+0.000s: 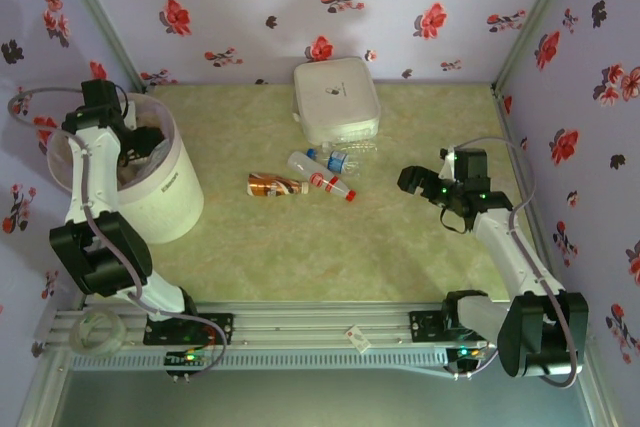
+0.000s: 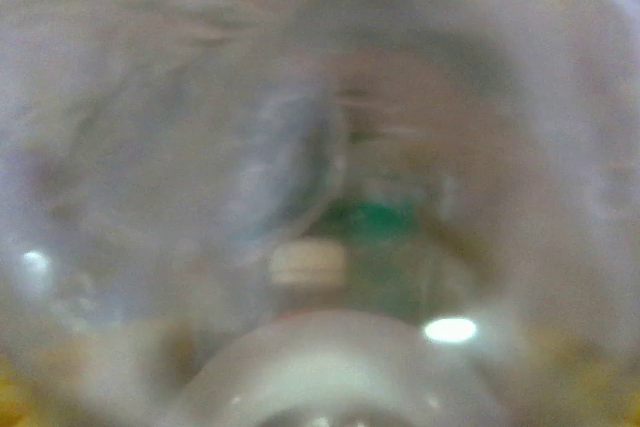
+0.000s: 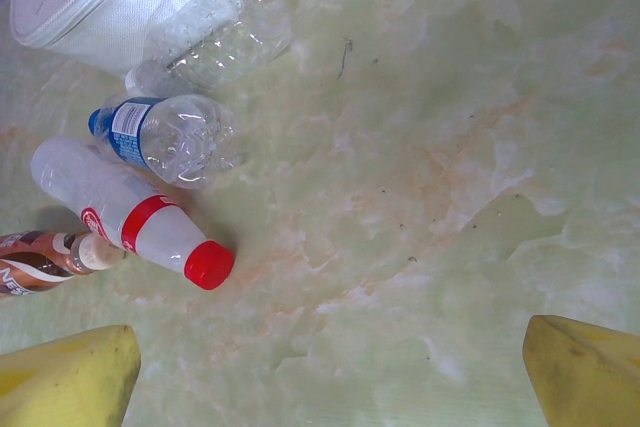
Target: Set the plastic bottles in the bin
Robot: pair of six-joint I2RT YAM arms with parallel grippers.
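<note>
Bottles (image 1: pixel 330 185) lying on table (image 1: pixel 400 247), left claw (image 1: pixel 140 144) over bin (image 1: pixel 175 197).
Right claw (image 3: pixel 328 372) spread wide; left claw, mostly open; whether still moving, cannot tell.

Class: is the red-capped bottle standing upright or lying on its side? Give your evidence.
Lying on its side: the red-capped bottle rests lengthwise on the table, with its cap pointing sideways rather than up.

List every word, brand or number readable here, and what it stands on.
No text reads clearly.
Brown-wrapped plastic bottle: white letters, cut off at the edge.
Clear blue-labelled plastic bottle: fine print, too small.
White red-capped plastic bottle: red oval logo, blurred.
Large white cylindrical bin: dark side print, too small.
Flat white square box: lid mark, too small.
</note>
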